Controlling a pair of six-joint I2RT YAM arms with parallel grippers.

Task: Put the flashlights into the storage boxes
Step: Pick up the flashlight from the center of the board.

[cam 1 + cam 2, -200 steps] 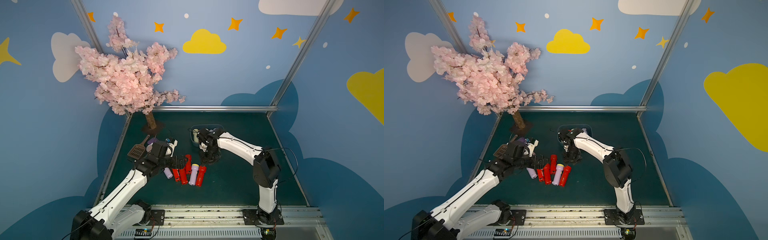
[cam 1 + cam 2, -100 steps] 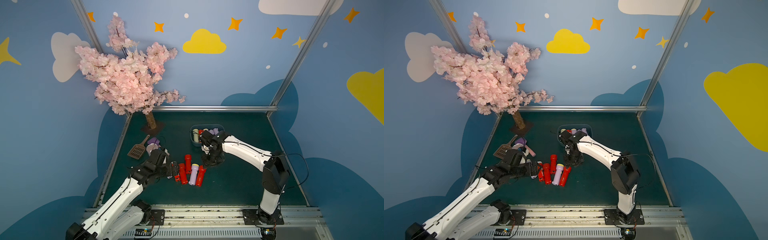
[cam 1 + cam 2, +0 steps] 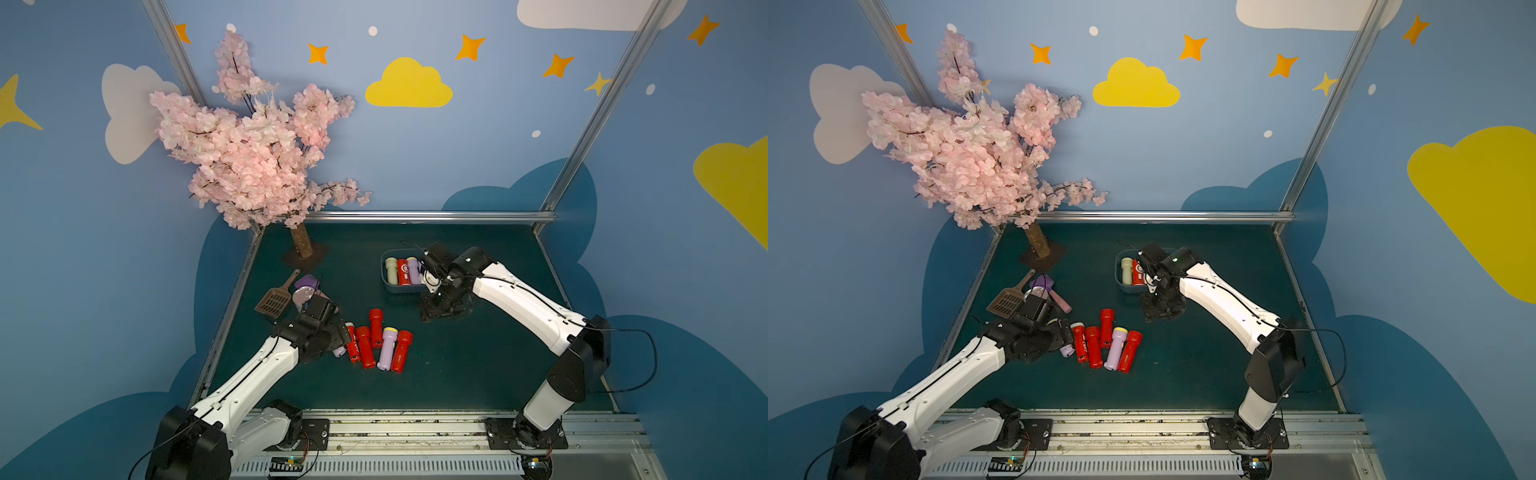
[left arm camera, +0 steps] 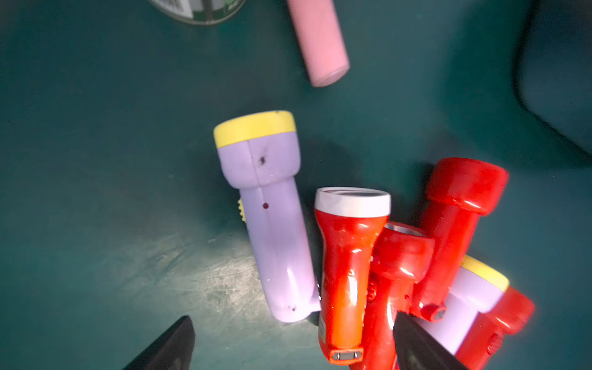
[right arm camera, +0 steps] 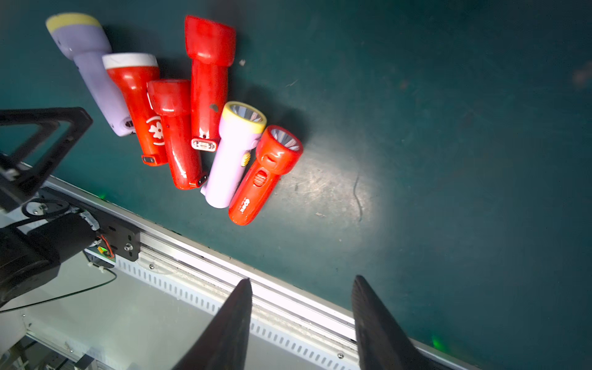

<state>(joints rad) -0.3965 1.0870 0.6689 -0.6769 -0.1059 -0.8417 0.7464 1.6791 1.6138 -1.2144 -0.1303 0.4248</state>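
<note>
The left gripper is spread wide, only fingertips in frame, the tails of a lavender flashlight and a white-rimmed red flashlight lying between its jaws. The right gripper stands parted on nothing, the loose flashlights well off from its tips, one bearing a white flower mark, another a logo too small to read. The right arm hides one end of the storage box beside those jaws; five flashlights lie inside.
</note>
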